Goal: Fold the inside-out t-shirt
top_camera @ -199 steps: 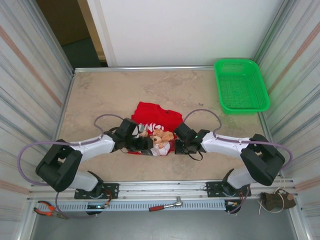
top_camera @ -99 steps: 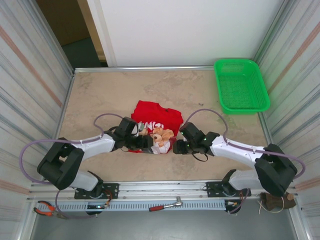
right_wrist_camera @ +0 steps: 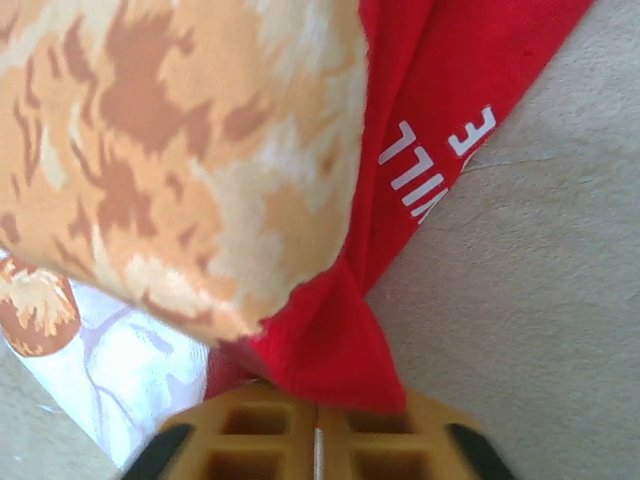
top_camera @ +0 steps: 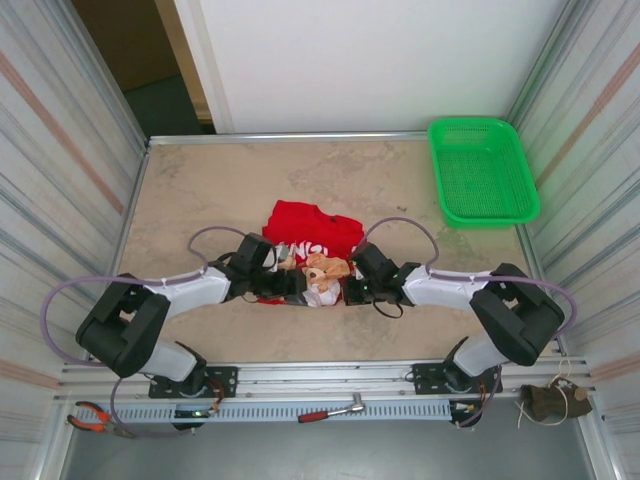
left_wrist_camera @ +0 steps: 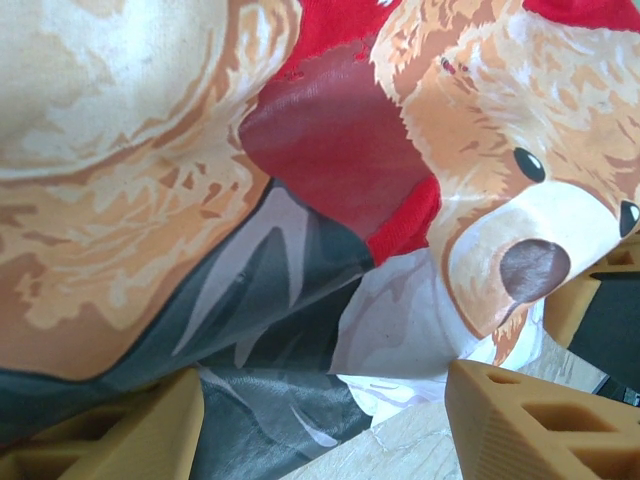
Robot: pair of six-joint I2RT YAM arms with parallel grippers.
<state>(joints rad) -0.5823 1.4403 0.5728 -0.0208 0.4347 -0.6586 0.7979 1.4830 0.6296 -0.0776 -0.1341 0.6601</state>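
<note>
Right hand (right_wrist_camera: 318, 428) first: its fingers are pressed together, and a peak of red cloth runs straight into the tips, so I read that as a pinch on the t-shirt (top_camera: 312, 236). Left hand (left_wrist_camera: 320, 425) is the opposite story: fingers spread apart, bear print (left_wrist_camera: 500, 220) lying just beyond them, nothing clamped.

The t-shirt sits bunched in the middle of the worktop (top_camera: 200, 190), right between the two hands and well apart from the basket (top_camera: 483, 170) in the far right corner. White lettering (right_wrist_camera: 430, 160) shows on the red just beside the right hand's pinch.

My call on the step: this is a crumpled heap, so the job in hand is opening it out, and no fold has been made yet. To do it well, the left hand wants a single layer at an edge opposite the right hand's pinch, not a bite into the printed bundle. Then both hands should draw apart evenly, low over the worktop, until the cloth tensions and lies flat. Catch two layers and the heap just slides along as one lump.

The count: one t-shirt, one basket, two hands. Down on the near rail, one pair of pliers (top_camera: 95, 418) and one ratchet (top_camera: 335, 410).
</note>
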